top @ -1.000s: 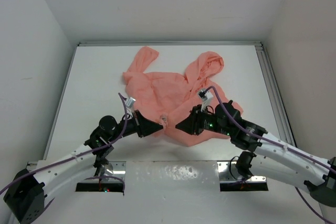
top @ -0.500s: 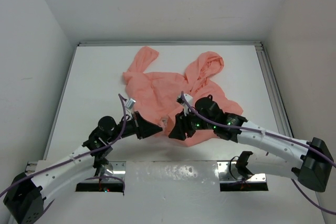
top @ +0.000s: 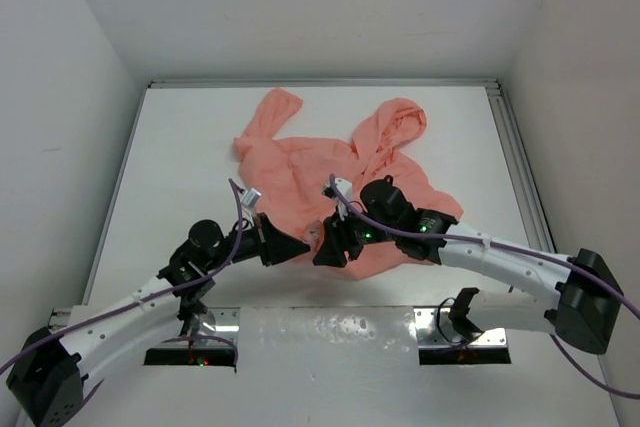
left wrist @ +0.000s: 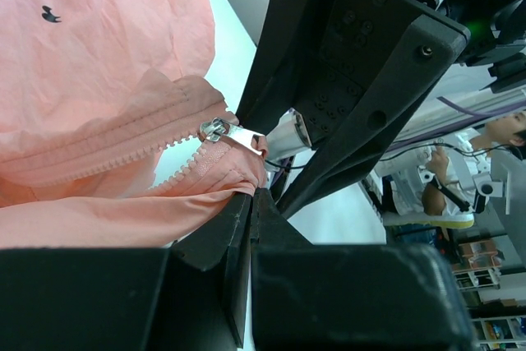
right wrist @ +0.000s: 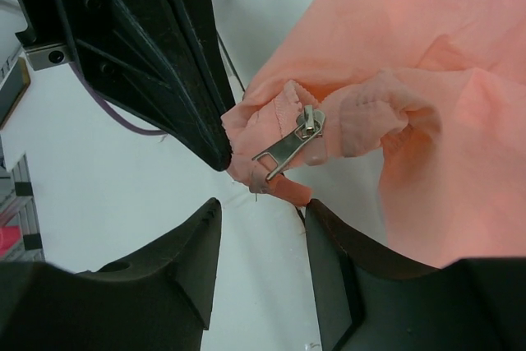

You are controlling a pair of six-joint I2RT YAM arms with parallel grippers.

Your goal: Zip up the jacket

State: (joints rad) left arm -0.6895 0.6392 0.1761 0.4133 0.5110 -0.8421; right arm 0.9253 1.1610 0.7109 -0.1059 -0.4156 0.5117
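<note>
– Where the jacket (top: 300,162) is concerned, what goes on the list?
– Item one: jacket, salmon-pink, hooded, thin fabric. Lies crumpled on the white table (top: 180,167), hood toward the far side, bottom hem nearest the arms.
– And its fastening?
– Item two: zipper slider (left wrist: 214,129), metal, at the bottom hem, a row of pink teeth running from it. Flat metal pull tab (right wrist: 282,152) sticks out from the slider, held by neither arm.
– End effectors?
– Item three: left end effector (left wrist: 253,196), closed tight, pinching a fold of hem fabric just beside the slider. Item four: right end effector (right wrist: 261,213), jaws partly apart, nothing between them; the pull tab lies just beyond its fingertips, level with the gap. The two stand tip to tip at the hem, close together; contact between them cannot be told.
</note>
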